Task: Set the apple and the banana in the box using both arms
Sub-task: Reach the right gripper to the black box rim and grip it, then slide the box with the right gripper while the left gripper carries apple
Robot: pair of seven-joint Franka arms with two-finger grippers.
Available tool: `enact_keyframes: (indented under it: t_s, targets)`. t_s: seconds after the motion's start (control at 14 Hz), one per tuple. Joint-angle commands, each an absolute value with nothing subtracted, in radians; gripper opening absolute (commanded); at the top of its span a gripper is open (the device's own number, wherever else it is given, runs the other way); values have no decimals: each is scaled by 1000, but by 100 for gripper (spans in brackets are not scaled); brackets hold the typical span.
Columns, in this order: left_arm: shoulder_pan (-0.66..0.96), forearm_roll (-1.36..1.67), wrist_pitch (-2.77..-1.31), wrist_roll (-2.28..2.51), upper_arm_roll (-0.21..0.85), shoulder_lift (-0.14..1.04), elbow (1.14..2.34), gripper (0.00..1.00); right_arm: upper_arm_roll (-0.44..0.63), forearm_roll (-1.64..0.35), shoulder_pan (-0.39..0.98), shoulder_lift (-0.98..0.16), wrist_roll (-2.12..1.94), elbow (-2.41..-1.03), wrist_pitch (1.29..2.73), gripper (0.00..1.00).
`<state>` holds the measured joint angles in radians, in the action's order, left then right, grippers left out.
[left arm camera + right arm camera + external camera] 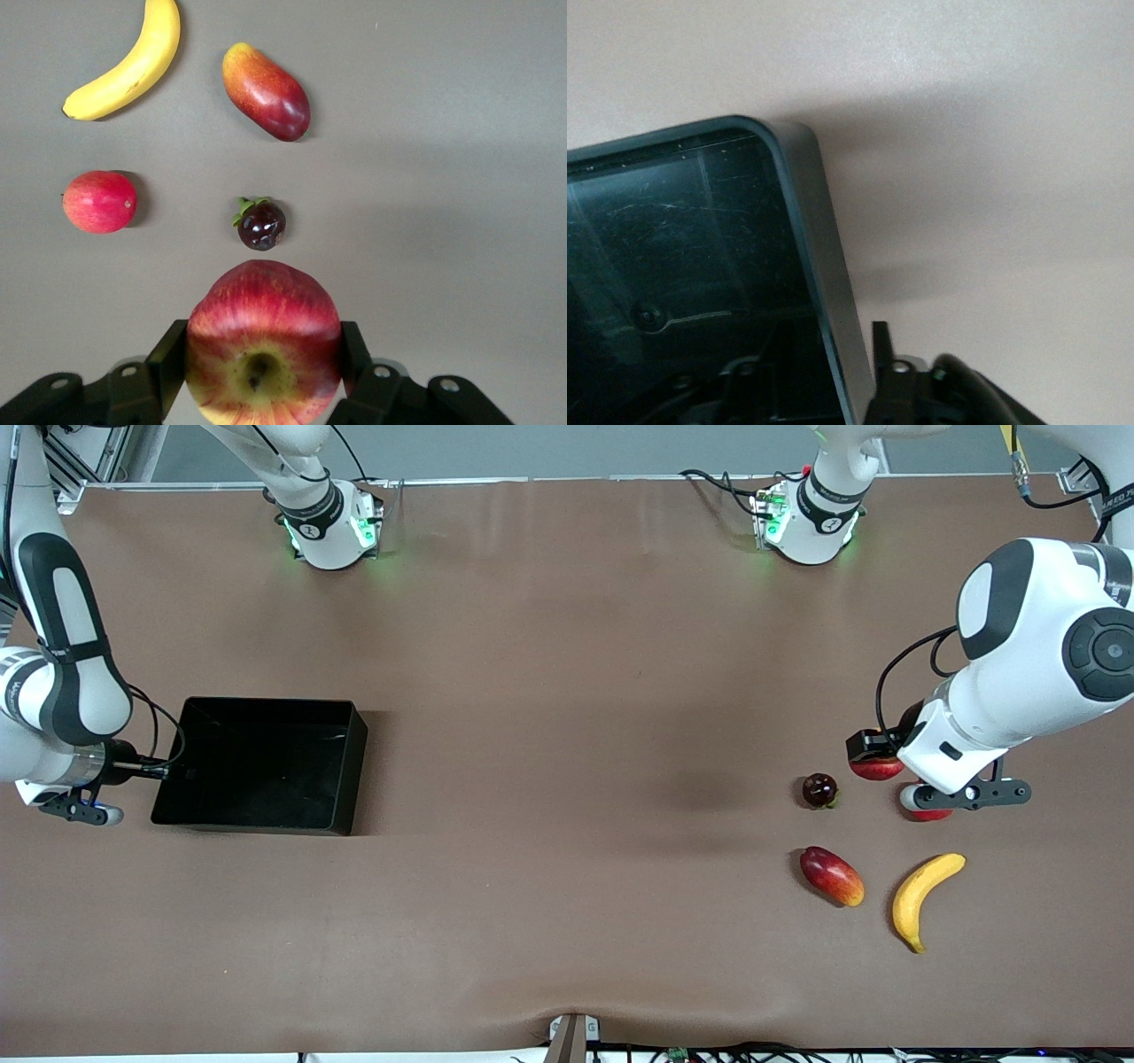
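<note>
My left gripper [873, 755] is shut on the apple [879, 769] and holds it over the table at the left arm's end. In the left wrist view the apple [263, 345], red with yellow streaks, sits between the gripper's [263, 365] black fingers [168, 359]. The yellow banana [926, 896] lies on the table nearer to the front camera; it also shows in the left wrist view [128, 66]. The black box [341, 779] stands at the right arm's end. My right gripper [168, 771] is closing on the box's wall [824, 266], one finger inside and one finger [879, 341] outside.
A dark round fruit [819, 790] lies beside the held apple. A smooth red fruit [928, 813] is partly hidden under the left wrist. A red-and-yellow mango-like fruit [831, 875] lies beside the banana. All three show in the left wrist view.
</note>
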<state>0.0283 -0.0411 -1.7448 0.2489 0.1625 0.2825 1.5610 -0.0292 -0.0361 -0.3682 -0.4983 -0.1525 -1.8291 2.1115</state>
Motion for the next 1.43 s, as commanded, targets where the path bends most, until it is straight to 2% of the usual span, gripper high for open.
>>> enact_keyframes:
  t_s: [0.0, 0.57, 0.79, 1.0, 1.14, 1.36]
  targets:
    - [31, -60, -1713, 268, 164, 256, 1562, 0, -48, -28, -384, -456, -183, -1830, 2064, 0]
    - [32, -60, -1713, 302, 166, 255, 1559, 0, -64, -40, -293, -416, -172, -1593, 1643, 0]
    - [58, -61, -1715, 314, 166, 258, 1559, 0, -66, -99, -229, -411, -166, -1534, 1539, 0]
    - [69, -61, -1723, 331, 167, 262, 1557, 0, -66, -215, -148, -411, -71, -1540, 1506, 0]
    - [75, -61, -1723, 336, 166, 262, 1557, 0, -64, -218, -27, -413, 62, -1540, 1520, 0]
    - [83, -61, -1729, 376, 167, 271, 1555, 0, -61, -157, 189, -428, 40, -1528, 1604, 0]
